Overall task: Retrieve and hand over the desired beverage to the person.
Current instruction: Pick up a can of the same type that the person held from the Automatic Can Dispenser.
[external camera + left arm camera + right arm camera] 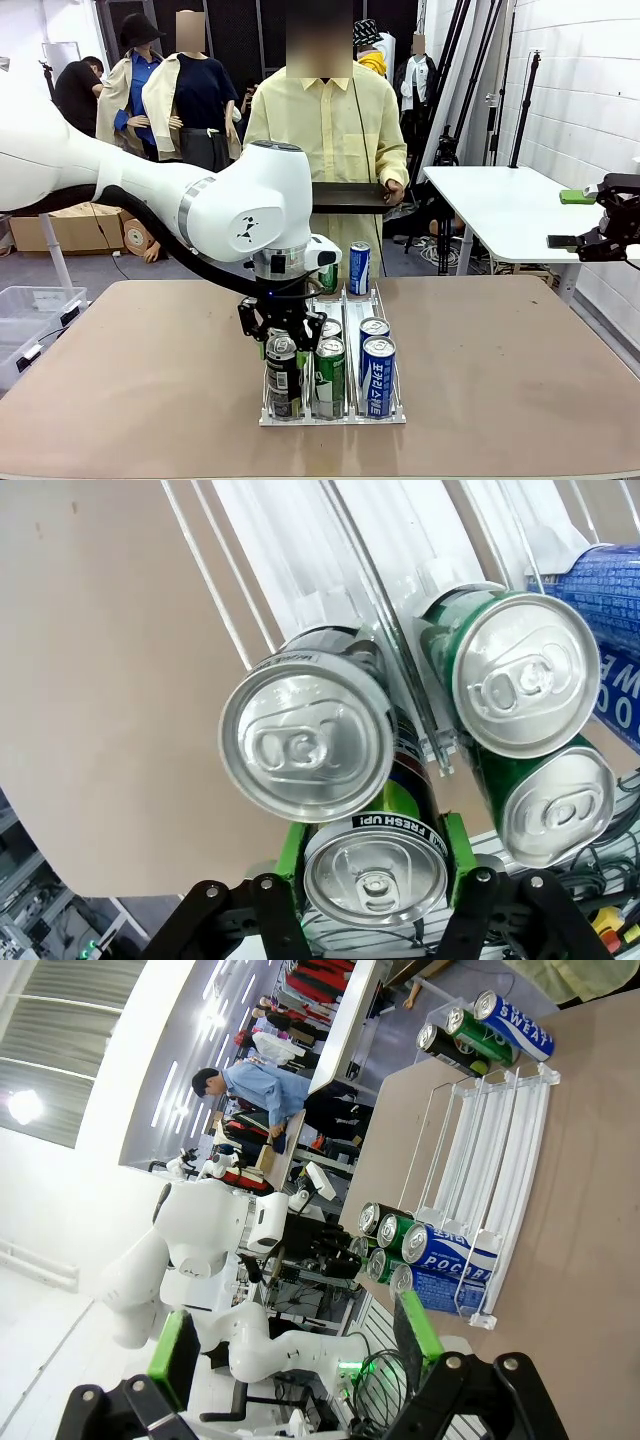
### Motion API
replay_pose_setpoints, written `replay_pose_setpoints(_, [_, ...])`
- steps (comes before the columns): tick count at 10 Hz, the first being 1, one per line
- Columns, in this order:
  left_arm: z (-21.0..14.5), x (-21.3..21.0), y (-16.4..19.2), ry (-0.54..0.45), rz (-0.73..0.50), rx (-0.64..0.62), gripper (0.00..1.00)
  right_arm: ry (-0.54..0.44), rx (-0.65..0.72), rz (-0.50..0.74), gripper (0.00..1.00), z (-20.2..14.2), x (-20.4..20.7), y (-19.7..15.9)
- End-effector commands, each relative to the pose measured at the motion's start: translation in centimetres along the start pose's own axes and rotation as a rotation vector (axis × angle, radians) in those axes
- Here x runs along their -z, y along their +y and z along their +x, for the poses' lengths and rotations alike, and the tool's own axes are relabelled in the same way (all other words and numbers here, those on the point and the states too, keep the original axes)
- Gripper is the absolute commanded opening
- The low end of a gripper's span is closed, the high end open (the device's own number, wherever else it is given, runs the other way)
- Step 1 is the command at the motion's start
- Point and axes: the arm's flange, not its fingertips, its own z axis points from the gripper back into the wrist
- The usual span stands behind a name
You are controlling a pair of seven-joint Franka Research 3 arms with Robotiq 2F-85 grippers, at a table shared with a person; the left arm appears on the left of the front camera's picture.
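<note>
My left gripper [282, 340] is clamped on the black Fresh Up can [375, 880] at the rack's [332, 420] near left corner; my right gripper [295, 1345] gapes wide, empty; the person [330, 130] stands opposite.

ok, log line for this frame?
left gripper: shut on black can, front of rack left lane | can: in rack | right gripper: open, off to right | person: standing far side
</note>
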Motion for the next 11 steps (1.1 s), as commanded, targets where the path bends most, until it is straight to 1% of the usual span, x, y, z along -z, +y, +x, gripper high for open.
replay_pose_setpoints(1, [-0.6,-2.0,3.1,-0.002,0.022,-0.035,0.0,0.002,0.008,0.01,1.0,0.0,0.0,0.1])
replay_pose_setpoints(4, [-0.8,-4.9,7.6,-0.022,-0.079,0.019,0.0,0.002,0.008,0.01,1.0,0.0,0.0,0.1])
replay_pose_setpoints(5, [-0.8,-5.9,8.9,-0.027,-0.092,0.033,0.0,0.002,0.008,0.01,1.0,0.0,0.0,0.1])
replay_pose_setpoints(8, [-1.6,-11.0,13.8,-0.064,-0.068,0.015,0.0,0.002,0.008,0.01,1.0,0.0,0.0,0.1])
replay_pose_setpoints(10, [-2.6,-13.9,16.4,-0.097,-0.07,0.002,0.0,0.002,0.008,0.01,1.0,0.0,0.0,0.1])
replay_pose_setpoints(11, [-2.8,-14.6,17.5,-0.107,-0.054,0.007,0.0,0.002,0.008,0.01,1.0,0.0,0.0,0.1])
